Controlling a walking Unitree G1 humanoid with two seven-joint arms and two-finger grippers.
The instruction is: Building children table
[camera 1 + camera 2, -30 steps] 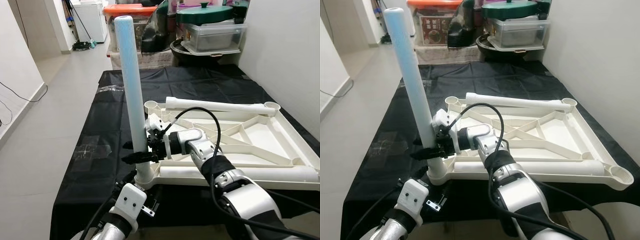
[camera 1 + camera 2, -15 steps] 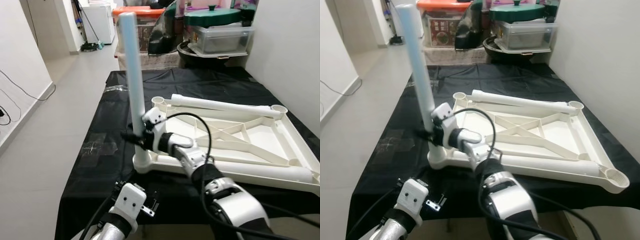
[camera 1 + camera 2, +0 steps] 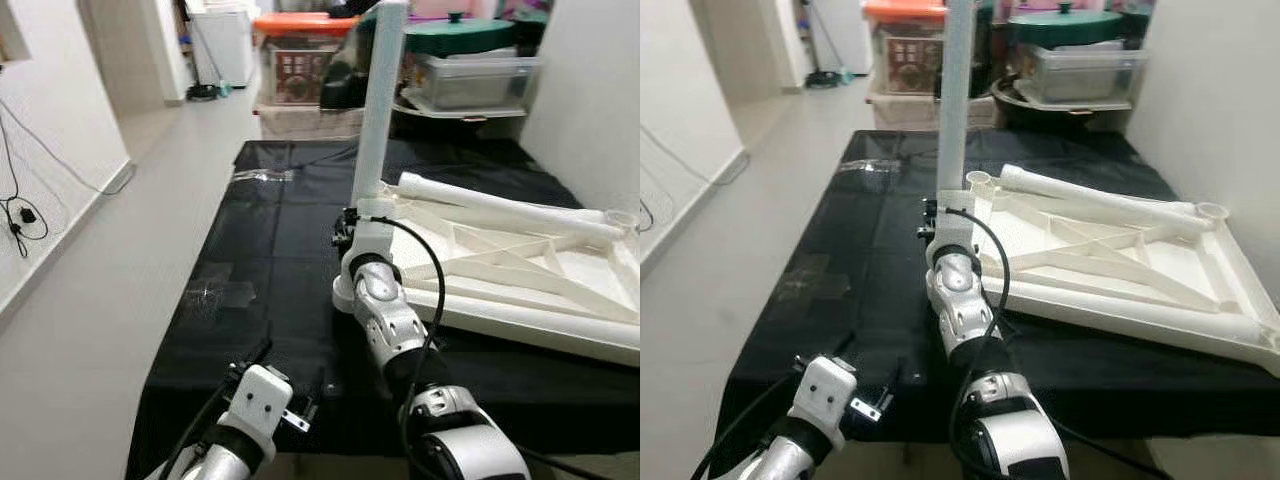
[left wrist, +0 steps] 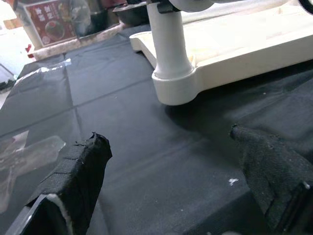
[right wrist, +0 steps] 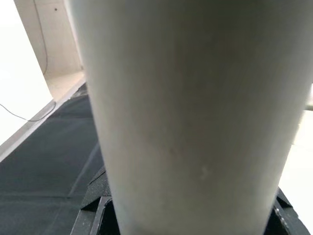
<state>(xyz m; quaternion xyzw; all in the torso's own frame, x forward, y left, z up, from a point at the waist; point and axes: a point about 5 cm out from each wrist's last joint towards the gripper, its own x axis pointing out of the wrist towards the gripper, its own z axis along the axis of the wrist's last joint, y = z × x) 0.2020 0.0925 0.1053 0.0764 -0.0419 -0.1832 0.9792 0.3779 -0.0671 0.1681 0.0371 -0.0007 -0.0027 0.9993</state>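
Smooth white plastic tabletop (image 3: 560, 275) is lying upside down, ribbed underside up, on matte black cloth (image 3: 270, 240). Pale tubular leg (image 3: 378, 100) is standing upright, long axis vertical, in the near-left corner socket (image 4: 175, 83). Right gripper (image 3: 350, 222) is clenching the leg low down. Left gripper (image 4: 171, 161) is resting with fingers spread, holding nothing, near the socket.

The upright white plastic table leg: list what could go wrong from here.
The upright white plastic table leg stands tall in the corner socket while the right hand grips it low, so it might lever sideways. The upturned white plastic tabletop lies loose on the black cloth and could slide.
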